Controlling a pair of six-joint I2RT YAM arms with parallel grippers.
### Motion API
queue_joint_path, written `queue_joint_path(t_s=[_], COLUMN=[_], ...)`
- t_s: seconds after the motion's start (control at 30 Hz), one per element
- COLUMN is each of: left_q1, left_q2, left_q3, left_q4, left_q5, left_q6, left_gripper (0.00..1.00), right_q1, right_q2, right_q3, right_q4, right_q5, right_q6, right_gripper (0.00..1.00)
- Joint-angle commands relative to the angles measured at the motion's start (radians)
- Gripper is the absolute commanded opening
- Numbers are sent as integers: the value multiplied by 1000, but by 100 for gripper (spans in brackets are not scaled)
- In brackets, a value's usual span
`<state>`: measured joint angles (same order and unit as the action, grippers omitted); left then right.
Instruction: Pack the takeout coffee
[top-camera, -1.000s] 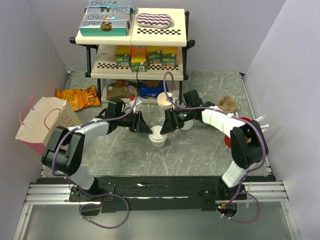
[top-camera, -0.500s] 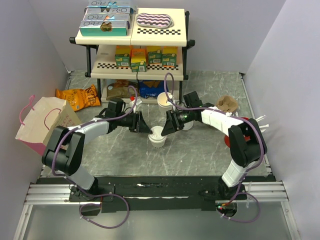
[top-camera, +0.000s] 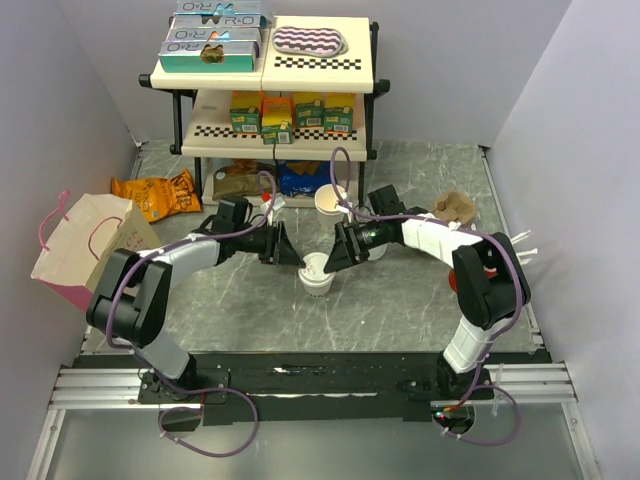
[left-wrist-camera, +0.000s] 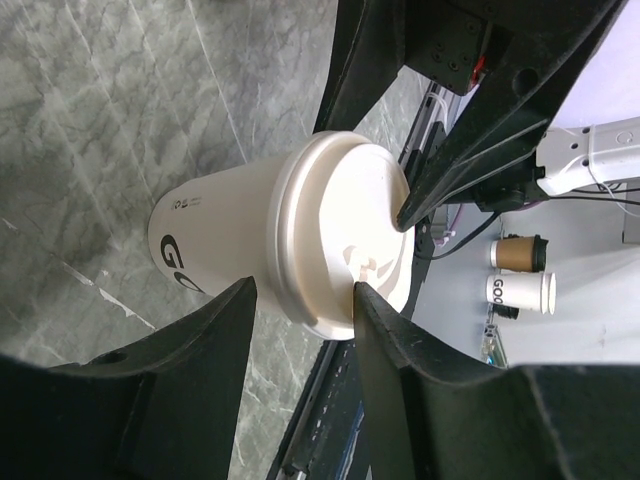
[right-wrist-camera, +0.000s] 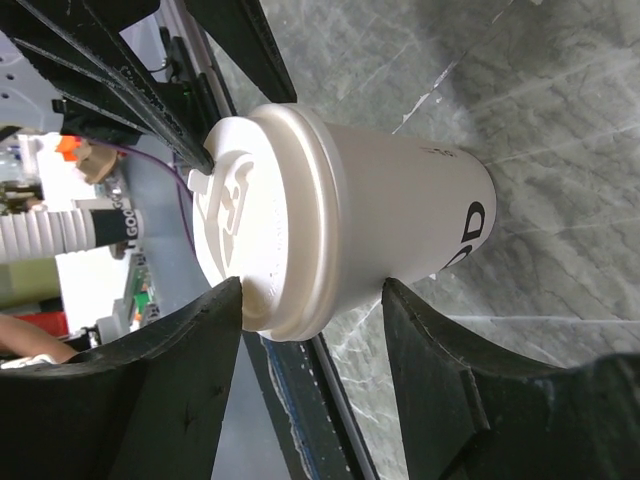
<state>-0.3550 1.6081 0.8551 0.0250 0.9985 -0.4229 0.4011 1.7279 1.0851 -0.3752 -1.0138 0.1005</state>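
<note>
The takeout coffee (top-camera: 317, 272), a cream-white paper cup with a white lid, stands upright on the marble table between both arms. My left gripper (top-camera: 298, 256) reaches it from the left and my right gripper (top-camera: 334, 258) from the right. In the left wrist view the takeout coffee (left-wrist-camera: 300, 240) sits in the left gripper (left-wrist-camera: 303, 286), one finger on the lid's top and the other on the wall under the rim. In the right wrist view the right gripper (right-wrist-camera: 312, 285) grips the takeout coffee (right-wrist-camera: 340, 220) the same way, lid top and wall.
A pink-handled paper bag (top-camera: 90, 245) lies at the left, near an orange snack bag (top-camera: 155, 192). A stocked shelf rack (top-camera: 270, 90) stands behind. An open cup (top-camera: 330, 200) and a brown cup carrier (top-camera: 455, 208) sit at the back right.
The right gripper's fingers have narrowed onto the cup's lid and wall. The left gripper and the cup have stayed in place.
</note>
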Motion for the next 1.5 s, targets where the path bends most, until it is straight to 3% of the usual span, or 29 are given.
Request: queue_joint_path(t_s=[0.0,0.37,1.47], left_q1=[-4,-4,11], left_q2=[18,39,156], left_q3=[47,71,75], left_q4=[-2,-16,29], left_q5=[8,12,-12], left_q6=[29,35,-39], left_gripper=[49,49,47], right_q1=[-13,-27,-44], right_q2=[30,65,174], right_q3=[-27,-59,-86], right_q4=[24,123,255], right_q5=[-20,-121,-91], right_q6=[-7,47,277], right_gripper=[63,54,51])
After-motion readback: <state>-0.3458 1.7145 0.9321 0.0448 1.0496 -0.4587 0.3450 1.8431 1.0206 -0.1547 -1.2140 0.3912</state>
